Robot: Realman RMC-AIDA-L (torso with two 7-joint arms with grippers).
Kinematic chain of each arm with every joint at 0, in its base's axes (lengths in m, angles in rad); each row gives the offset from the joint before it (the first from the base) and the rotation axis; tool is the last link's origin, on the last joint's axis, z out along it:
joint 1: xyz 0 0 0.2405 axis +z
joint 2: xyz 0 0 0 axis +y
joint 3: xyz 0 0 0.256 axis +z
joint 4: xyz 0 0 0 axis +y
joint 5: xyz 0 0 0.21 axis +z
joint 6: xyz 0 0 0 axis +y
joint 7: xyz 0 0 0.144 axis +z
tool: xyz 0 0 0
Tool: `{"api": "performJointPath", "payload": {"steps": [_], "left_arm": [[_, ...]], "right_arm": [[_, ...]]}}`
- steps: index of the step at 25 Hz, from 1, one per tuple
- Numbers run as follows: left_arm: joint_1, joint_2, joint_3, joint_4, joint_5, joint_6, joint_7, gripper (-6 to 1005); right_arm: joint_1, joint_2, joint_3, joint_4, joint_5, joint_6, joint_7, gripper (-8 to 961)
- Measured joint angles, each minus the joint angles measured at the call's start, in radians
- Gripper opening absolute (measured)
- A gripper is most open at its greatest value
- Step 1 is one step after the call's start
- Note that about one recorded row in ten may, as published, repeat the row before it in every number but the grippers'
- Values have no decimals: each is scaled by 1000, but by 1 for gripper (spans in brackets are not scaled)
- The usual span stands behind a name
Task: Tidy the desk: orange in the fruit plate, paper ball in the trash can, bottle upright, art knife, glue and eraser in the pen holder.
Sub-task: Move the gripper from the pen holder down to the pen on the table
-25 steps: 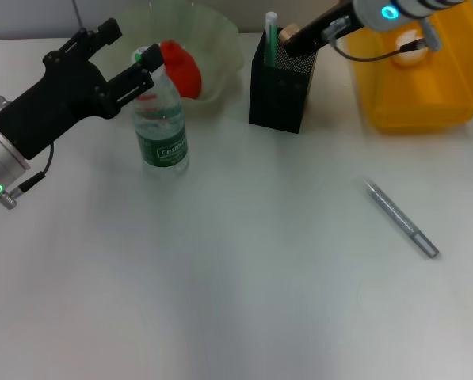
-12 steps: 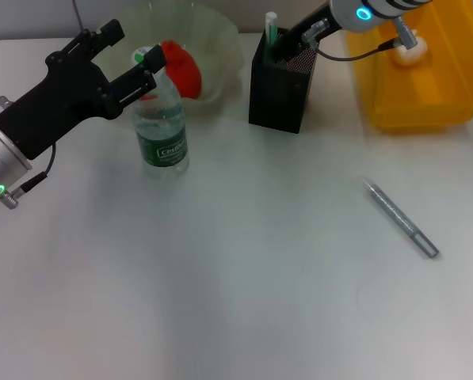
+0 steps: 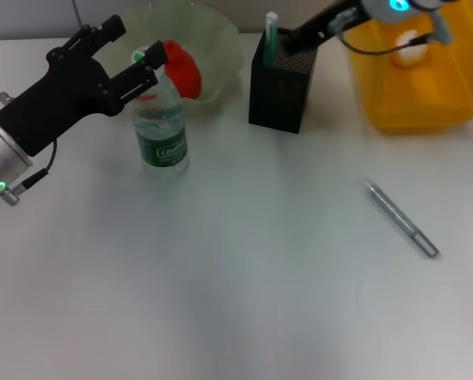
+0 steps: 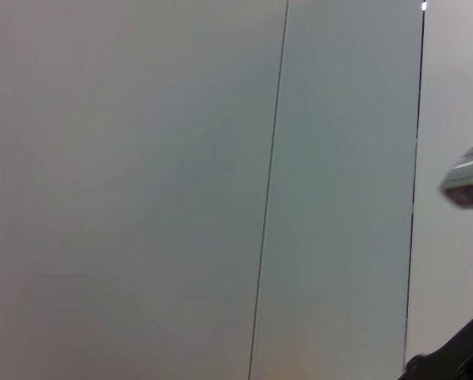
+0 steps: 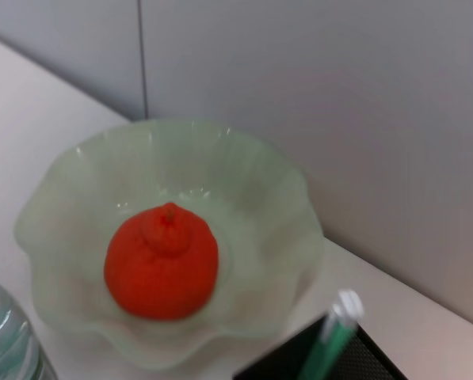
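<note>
Count of items on the desk (image 3: 220, 301), head view unless noted:

- Bottle (image 3: 162, 127): 1, upright, near the far-left part of the desk.
- Fruit plate (image 3: 220, 47): 1, at the far edge.
- Orange (image 3: 181, 67): 1, inside the fruit plate; confirmed in the right wrist view.
- Pen holder (image 3: 280, 87): 1, black, at the far edge, between plate and trash can.
- Green-and-white stick (image 3: 271, 32) standing in the pen holder: 1 visible; other contents cannot be counted.
- Trash can (image 3: 426, 87): 1, yellow, far-right corner.
- White object (image 3: 410, 46) inside the trash can: 1.
- Art knife (image 3: 401, 217): 1, grey, lying flat toward the right edge.
</note>
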Motion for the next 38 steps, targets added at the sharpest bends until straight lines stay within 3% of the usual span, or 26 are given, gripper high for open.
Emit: {"api": "performJointPath", "payload": {"steps": [3, 5, 7, 15, 21, 32, 38], "left_arm": [[0, 0, 0, 0, 0, 1, 0, 796], [0, 0, 0, 0, 0, 1, 0, 796], [-1, 0, 0, 0, 0, 1, 1, 796], [-4, 1, -3, 0, 1, 0, 8, 796], [-6, 2, -3, 4, 2, 0, 9, 796], [-17, 2, 2, 0, 6, -6, 10, 796], [-21, 1, 2, 0, 6, -7, 10, 796]], "right_arm": [[-83, 1, 3, -193, -42, -145, 65, 566], [-92, 2, 4, -224, -61, -188, 83, 565], [-117, 3, 5, -295, -105, -331, 122, 565], [-212, 5, -26, -384, -19, -489, 149, 562], [-212, 5, -28, -337, -18, -564, 152, 560], [-178, -2, -21, -80, -96, -507, 140, 557], [-156, -2, -20, -13, -98, -474, 131, 531]]}}
